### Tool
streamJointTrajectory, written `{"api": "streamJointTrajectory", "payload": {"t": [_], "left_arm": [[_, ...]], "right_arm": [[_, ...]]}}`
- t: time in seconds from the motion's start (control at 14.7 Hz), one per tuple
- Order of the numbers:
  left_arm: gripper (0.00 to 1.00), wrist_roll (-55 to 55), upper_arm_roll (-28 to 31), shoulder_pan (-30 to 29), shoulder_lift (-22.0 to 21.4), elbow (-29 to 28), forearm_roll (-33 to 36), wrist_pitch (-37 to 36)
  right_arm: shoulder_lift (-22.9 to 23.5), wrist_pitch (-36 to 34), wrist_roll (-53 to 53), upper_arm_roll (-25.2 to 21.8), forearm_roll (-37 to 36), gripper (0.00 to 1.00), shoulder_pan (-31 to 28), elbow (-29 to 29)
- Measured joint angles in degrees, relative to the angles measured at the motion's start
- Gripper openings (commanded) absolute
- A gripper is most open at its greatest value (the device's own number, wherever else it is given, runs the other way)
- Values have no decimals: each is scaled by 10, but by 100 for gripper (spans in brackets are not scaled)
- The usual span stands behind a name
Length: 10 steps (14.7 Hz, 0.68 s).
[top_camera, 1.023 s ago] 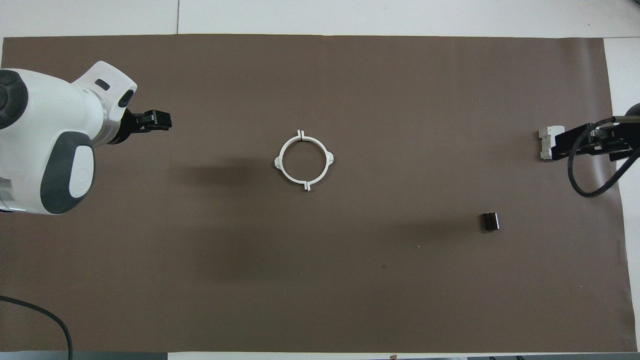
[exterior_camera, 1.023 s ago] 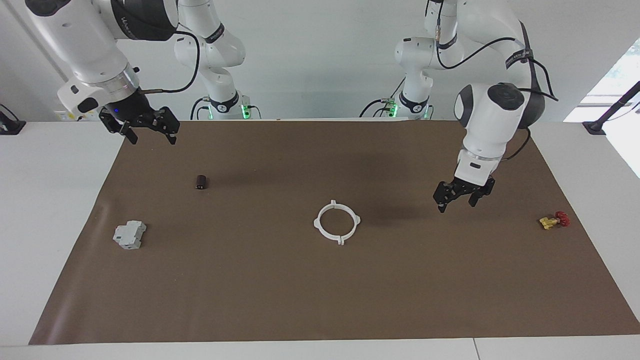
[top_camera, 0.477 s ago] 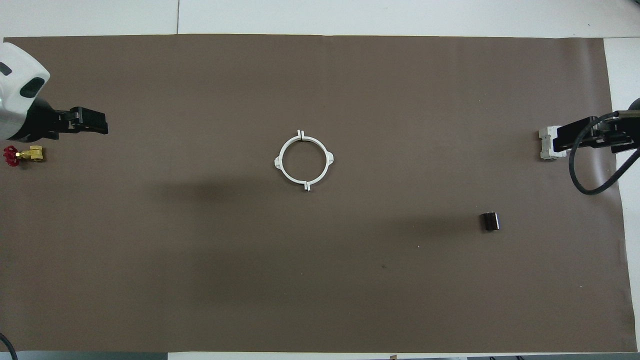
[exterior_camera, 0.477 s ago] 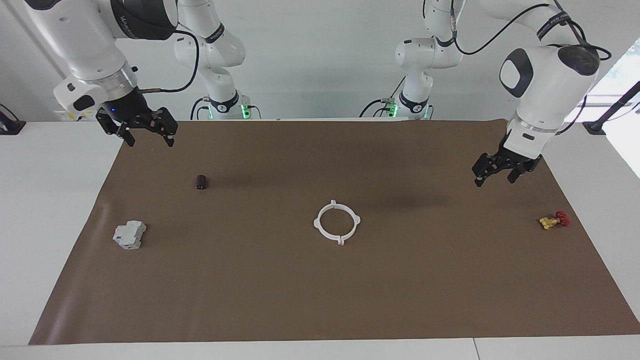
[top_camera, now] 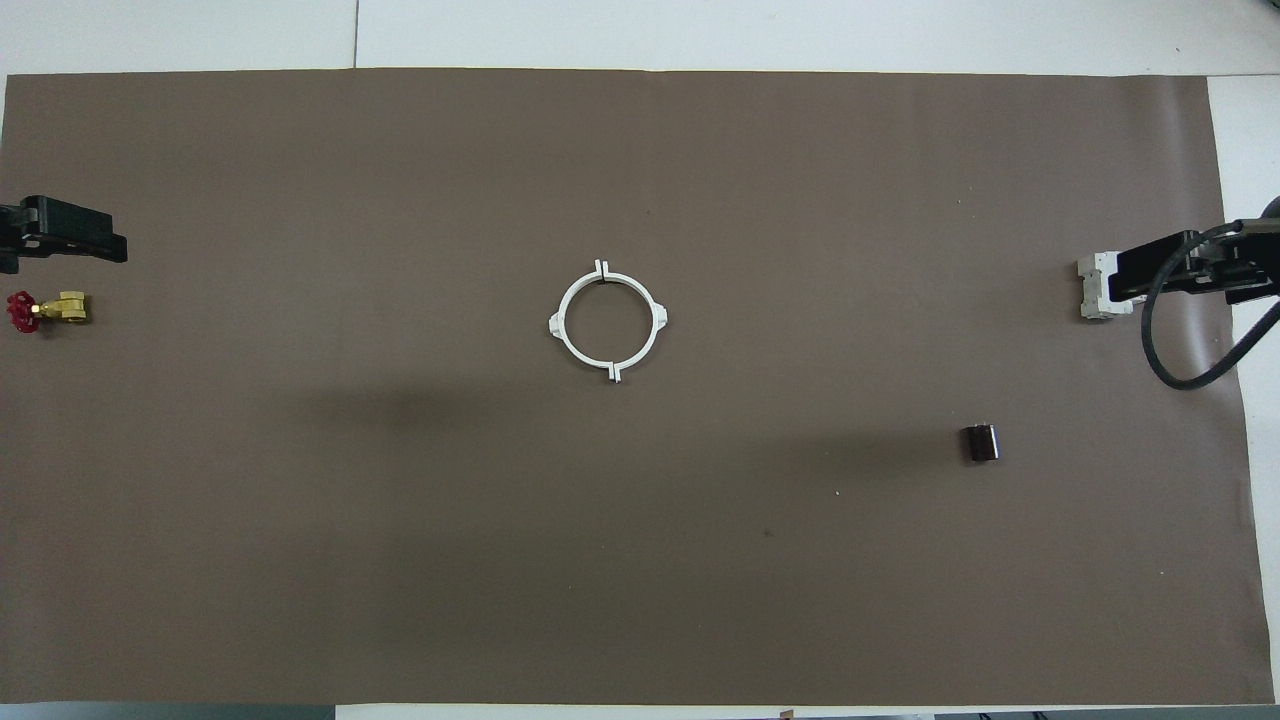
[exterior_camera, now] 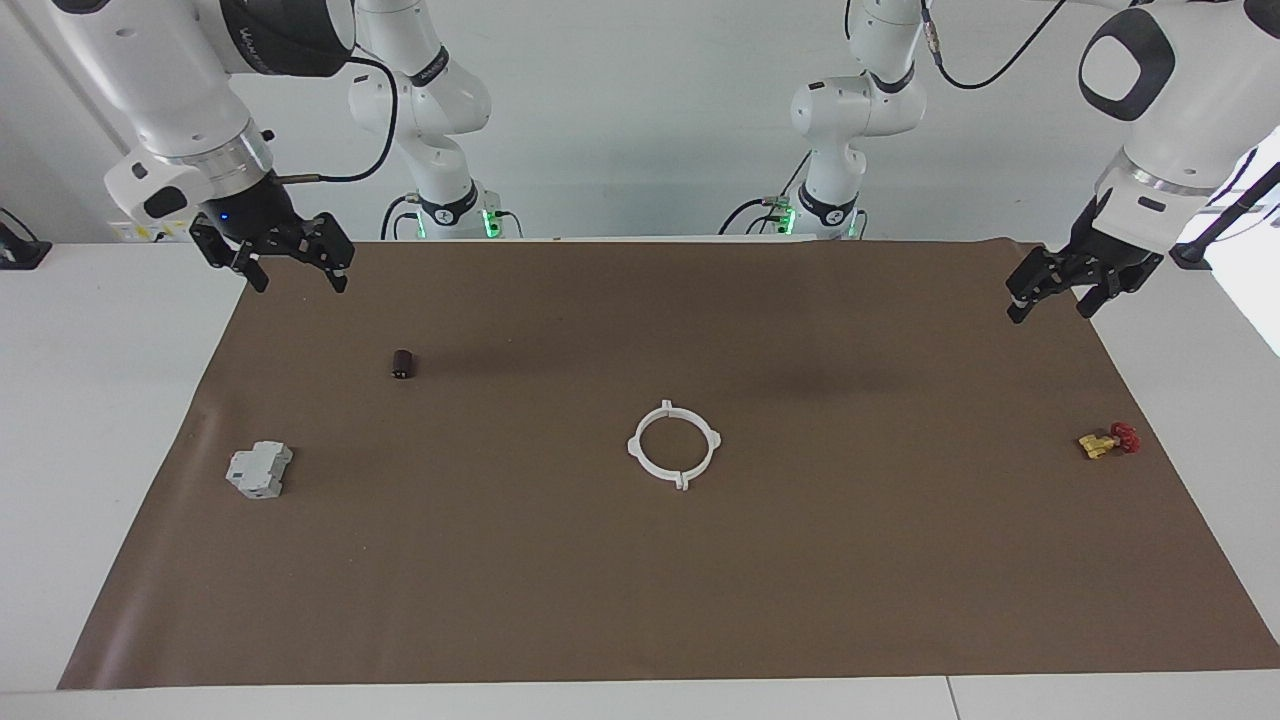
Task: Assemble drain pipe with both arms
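Note:
The drain pipe point(exterior_camera: 684, 480) lies near the middle of the brown mat as one closed white tabbed ring, its two arcs joined; it also shows in the overhead view point(top_camera: 556, 322). No gripper touches it. My left gripper point(exterior_camera: 1050, 305) is open and empty, raised over the mat's edge at the left arm's end of the table; in the overhead view point(top_camera: 100, 240) only its tip shows. My right gripper point(exterior_camera: 300, 275) is open and empty, raised over the mat's edge at the right arm's end; in the overhead view point(top_camera: 1150, 275) it partly covers the grey block.
A grey boxy block point(exterior_camera: 259, 470) point(top_camera: 1090, 290) lies at the right arm's end. A small dark cylinder point(exterior_camera: 402, 364) point(top_camera: 980, 443) lies nearer to the robots than the block. A yellow-and-red valve piece point(exterior_camera: 1108, 441) point(top_camera: 45, 310) lies at the left arm's end. The brown mat point(exterior_camera: 640, 600) covers the table.
My left gripper has risen and swung away from beside the ring to the left arm's end of the table, uncovering the valve piece in the overhead view. The right arm has barely moved.

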<state>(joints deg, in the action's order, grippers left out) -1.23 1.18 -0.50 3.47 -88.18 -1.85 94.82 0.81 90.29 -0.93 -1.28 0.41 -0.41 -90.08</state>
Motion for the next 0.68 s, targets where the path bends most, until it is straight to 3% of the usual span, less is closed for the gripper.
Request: {"api": "streamJointTrajectory", "payload": {"t": [0.27,0.68], "left_arm": [[100,0,0,0,-24,-15,0,-45],[100,0,-3,0,-48,-45,-1,-47]], "right_arm": [[0,0,0,0,0,100,0,0],[0,0,0,0,0,100,0,0]]}}
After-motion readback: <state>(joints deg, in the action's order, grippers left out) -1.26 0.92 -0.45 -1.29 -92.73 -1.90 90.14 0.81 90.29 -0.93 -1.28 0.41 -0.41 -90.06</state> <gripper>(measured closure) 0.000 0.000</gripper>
